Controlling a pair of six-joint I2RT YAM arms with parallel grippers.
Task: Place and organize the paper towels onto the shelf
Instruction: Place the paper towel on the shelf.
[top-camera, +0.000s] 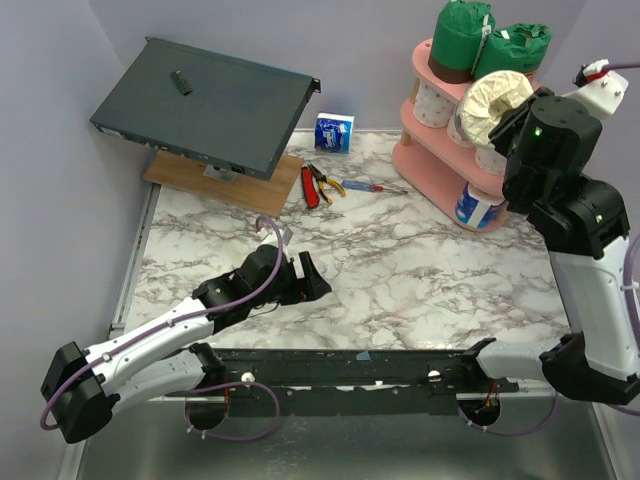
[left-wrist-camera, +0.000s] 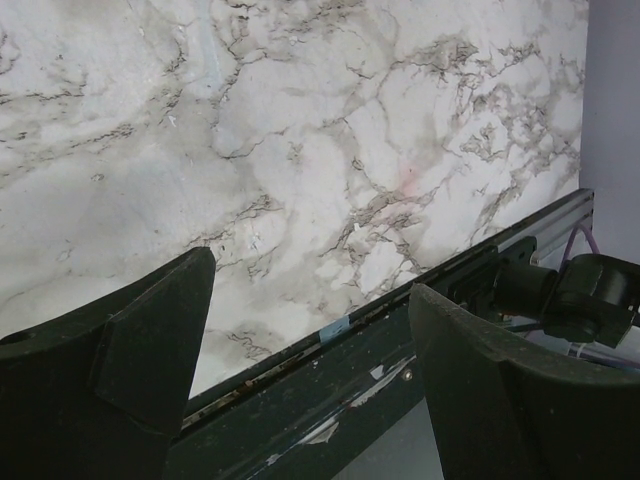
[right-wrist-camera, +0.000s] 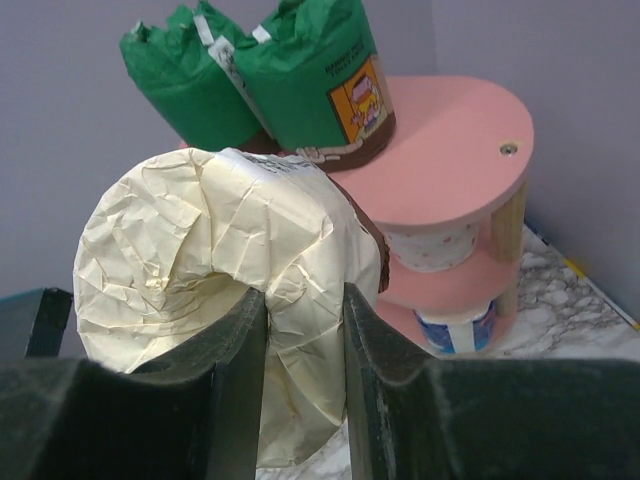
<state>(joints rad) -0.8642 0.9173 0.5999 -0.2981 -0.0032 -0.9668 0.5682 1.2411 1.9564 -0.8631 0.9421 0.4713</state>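
My right gripper (right-wrist-camera: 303, 300) filled the bottom of the wrist view, its two dark fingers (right-wrist-camera: 235, 370) clamped on the crumpled end of a cream-wrapped paper towel roll (right-wrist-camera: 190, 240). One finger lay across the hollow of the core and the other against the outer wrap. The roll hung in the air, carried only by me. It was just in front of the pink shelf (right-wrist-camera: 455, 150), at about the height of the top board. Two green-wrapped rolls (right-wrist-camera: 300, 70) stood crowded at the far end of that board, and I could not tell whether my roll was brushing the nearer one. The near end of the board was bare. White rolls (right-wrist-camera: 430, 245) sat on the middle tier and a blue-and-white roll (right-wrist-camera: 455, 325) on the lowest. I judged the bare end to be the place for this one. The wrap was soft paper and my pinch took only one wall, so I reckoned a slow carry would be wise. I meant to swing the roll clear of the green pair and bring it over the open pink surface. I would lower it until the board took its weight, then part my fingers and back straight out. My left gripper (left-wrist-camera: 310, 280) hovered low over the marble table (left-wrist-camera: 300, 120), fingers spread wide and holding nothing.
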